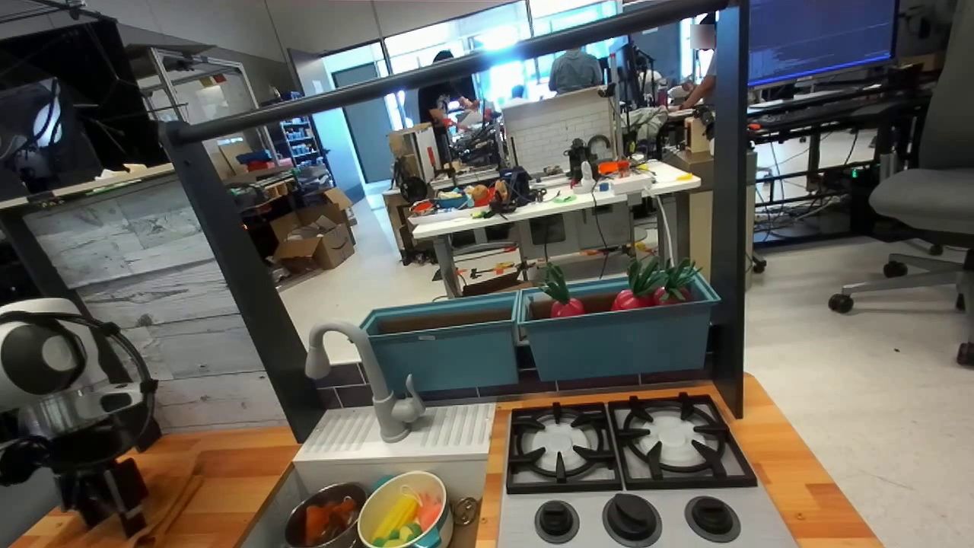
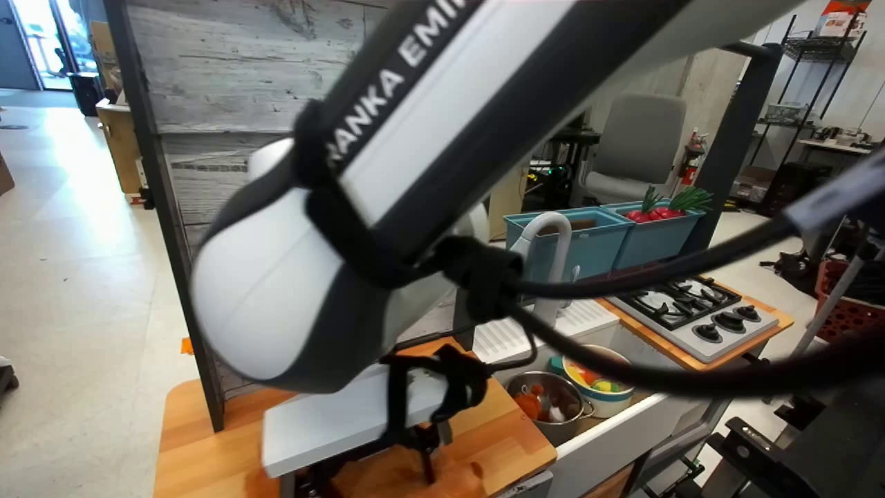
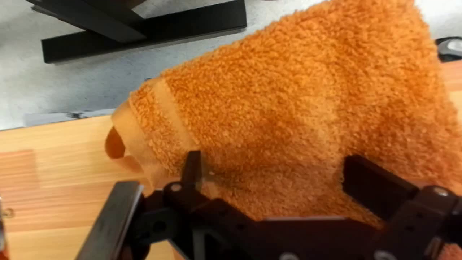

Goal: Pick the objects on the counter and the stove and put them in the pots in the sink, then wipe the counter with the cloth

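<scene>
Wiping seems only step left. Surface (image 1: 251,472) at 8 o'clock in exterior view awaits it, presumably. Stove (image 1: 592,508) at 5 o'clock, no toy seen on it. Sink (image 1: 327,473) at 7 o'clock. Cloth (image 3: 288,90) on surface, beneath tool (image 3: 273,162). Dark pot (image 2: 556,430) and cream pot (image 2: 608,408) in sink. Tool spread wide, nothing pinched; cloth not yet taken up. Toy foods (image 1: 399,516) in both pots: loading looks finished.

Wooden counter (image 3: 65,195), orange cloth (image 3: 288,115) lying across its edge, grey stove (image 1: 673,506) on top
</scene>
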Robot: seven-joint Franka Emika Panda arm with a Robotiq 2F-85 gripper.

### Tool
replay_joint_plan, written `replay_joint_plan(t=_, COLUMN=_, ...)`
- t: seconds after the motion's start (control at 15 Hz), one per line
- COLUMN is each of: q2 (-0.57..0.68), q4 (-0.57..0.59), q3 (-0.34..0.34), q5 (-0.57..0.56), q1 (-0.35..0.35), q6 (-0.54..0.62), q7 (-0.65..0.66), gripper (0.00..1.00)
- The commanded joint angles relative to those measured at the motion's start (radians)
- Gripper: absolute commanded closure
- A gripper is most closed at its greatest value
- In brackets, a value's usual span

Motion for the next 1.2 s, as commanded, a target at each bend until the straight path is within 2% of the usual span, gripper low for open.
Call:
replay_joint_plan(t=0.0, q2=0.120, q4=0.245, q3=0.059, q5=0.005, q1=0.045, q6=-0.117, q7=-0.075, gripper=0.00)
replay_joint_plan(t=0.13, q2=0.157, q4=0.343, q3=0.074, q5=0.013, q1=0.055, q6=-0.190, q7=-0.096, gripper=0.00)
replay_joint_plan(t=0.27, q2=0.193, q4=0.441, q3=0.068, q5=0.026, q1=0.027, q6=-0.289, q7=-0.094, gripper=0.00)
replay_joint_plan(t=0.53, q2=0.202, q4=0.498, q3=-0.014, q5=0.042, q1=-0.030, q6=-0.354, q7=-0.040, gripper=0.00)
replay_joint_plan(t=0.67, q2=0.234, q4=0.564, q3=-0.023, q5=0.022, q1=-0.045, q6=-0.394, q7=-0.030, gripper=0.00)
replay_joint_plan(t=0.93, q2=0.209, q4=0.577, q3=-0.028, q5=0.017, q1=-0.024, q6=-0.465, q7=-0.072, gripper=0.00)
replay_joint_plan(t=1.13, q2=0.136, q4=0.536, q3=-0.023, q5=0.000, q1=-0.009, q6=-0.496, q7=-0.096, gripper=0.00)
